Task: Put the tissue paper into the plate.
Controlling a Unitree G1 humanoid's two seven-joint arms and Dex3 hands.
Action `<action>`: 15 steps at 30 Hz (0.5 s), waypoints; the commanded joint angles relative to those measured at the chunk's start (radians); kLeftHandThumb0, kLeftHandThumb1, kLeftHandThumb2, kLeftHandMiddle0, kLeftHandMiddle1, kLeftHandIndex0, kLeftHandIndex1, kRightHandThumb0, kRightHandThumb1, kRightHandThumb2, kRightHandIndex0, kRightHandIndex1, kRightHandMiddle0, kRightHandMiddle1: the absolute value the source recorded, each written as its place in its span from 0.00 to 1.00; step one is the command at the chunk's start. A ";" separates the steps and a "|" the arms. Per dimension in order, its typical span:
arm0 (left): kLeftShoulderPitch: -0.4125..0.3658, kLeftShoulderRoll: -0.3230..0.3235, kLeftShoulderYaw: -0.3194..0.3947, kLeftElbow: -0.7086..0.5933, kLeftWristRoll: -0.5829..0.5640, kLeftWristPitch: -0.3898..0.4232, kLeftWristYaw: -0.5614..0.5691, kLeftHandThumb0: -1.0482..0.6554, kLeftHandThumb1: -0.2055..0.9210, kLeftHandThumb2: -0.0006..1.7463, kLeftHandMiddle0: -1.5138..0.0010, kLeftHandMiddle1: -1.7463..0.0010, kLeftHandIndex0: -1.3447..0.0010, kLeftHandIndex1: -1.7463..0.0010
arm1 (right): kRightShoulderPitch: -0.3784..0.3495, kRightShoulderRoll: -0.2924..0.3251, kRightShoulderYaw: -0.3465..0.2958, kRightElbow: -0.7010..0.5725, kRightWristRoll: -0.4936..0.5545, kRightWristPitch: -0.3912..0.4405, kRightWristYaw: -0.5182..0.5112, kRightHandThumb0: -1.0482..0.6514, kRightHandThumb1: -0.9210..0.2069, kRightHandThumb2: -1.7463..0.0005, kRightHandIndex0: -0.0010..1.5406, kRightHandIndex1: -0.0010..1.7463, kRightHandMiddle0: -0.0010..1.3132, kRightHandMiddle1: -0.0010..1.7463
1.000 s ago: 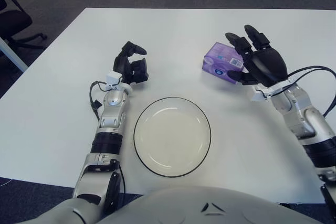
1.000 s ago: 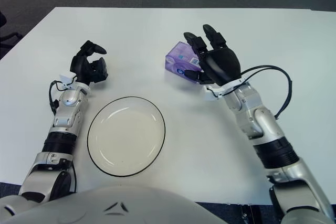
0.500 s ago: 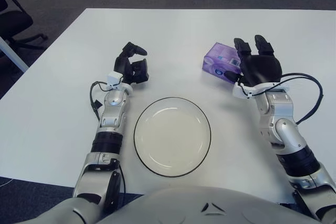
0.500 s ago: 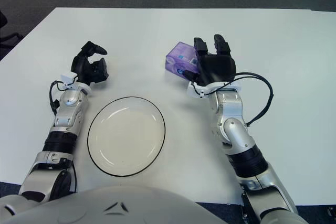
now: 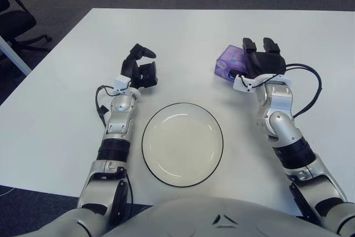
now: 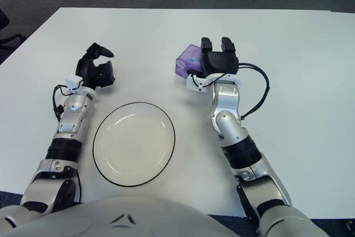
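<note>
The right robot hand [image 5: 256, 59] has swung in over the purple tissue paper [image 5: 228, 64], fingers now draped across its top, though a firm clamp cannot be told. The pack sits on the tabletop [image 5: 183, 31] beyond the plate [image 5: 182, 144]; lifting seems next. The left robot hand [image 5: 140, 70], fingers curled on nothing, idles left of the plate.

Tabletop [image 5: 183, 37] bare btw tissue pack [image 5: 227, 62], plate [image 5: 182, 144].
</note>
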 commanded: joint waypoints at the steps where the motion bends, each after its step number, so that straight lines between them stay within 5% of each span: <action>1: 0.122 -0.068 -0.015 0.075 0.000 -0.016 0.009 0.36 0.59 0.65 0.15 0.00 0.63 0.00 | -0.030 0.010 0.001 0.020 -0.033 0.021 0.040 0.00 0.00 0.50 0.00 0.00 0.00 0.00; 15: 0.110 -0.074 -0.011 0.106 -0.004 -0.040 0.012 0.36 0.59 0.66 0.14 0.00 0.62 0.00 | -0.136 0.050 0.015 0.142 -0.026 0.024 0.042 0.00 0.00 0.48 0.00 0.00 0.00 0.00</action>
